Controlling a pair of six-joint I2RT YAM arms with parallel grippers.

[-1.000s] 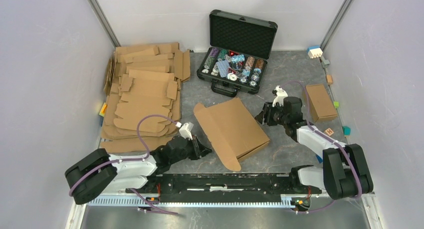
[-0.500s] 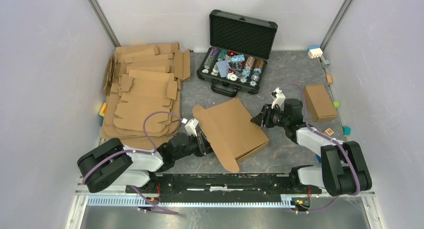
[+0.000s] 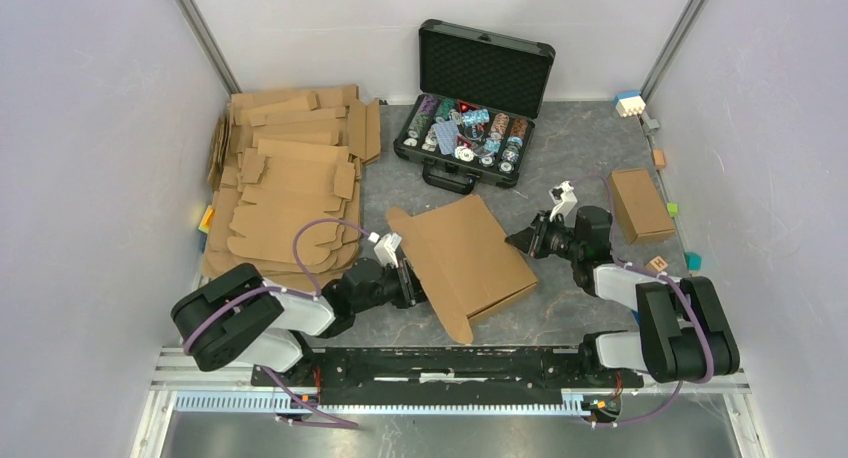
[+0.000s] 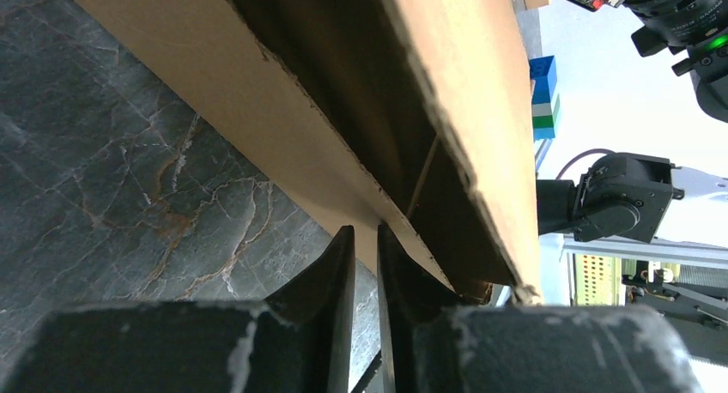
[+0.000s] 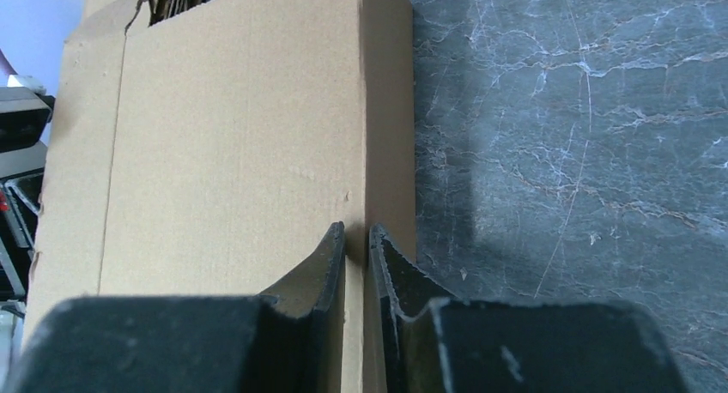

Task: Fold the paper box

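Observation:
The paper box (image 3: 465, 263), a brown cardboard sheet partly folded into a shallow box, lies mid-table with one flap raised at its left end. My left gripper (image 3: 408, 278) is at the box's left side. In the left wrist view its fingers (image 4: 343, 264) stand nearly together, with the lower edge of the box wall and some floor in the slit, and its tips (image 4: 366, 232) are at the wall (image 4: 283, 110). My right gripper (image 3: 525, 240) is at the box's right edge. In the right wrist view it (image 5: 356, 230) is shut down to a slit over the fold between the top panel (image 5: 232, 144) and the side wall.
An open black case (image 3: 480, 88) of poker chips stands behind the box. A stack of flat cardboard blanks (image 3: 285, 198) fills the left side. A smaller brown box (image 3: 638, 203) and coloured blocks (image 3: 630, 103) lie at the right.
My left arm reached right until its gripper met the box's left side. My right gripper narrowed from half open to nearly closed at the box's right edge.

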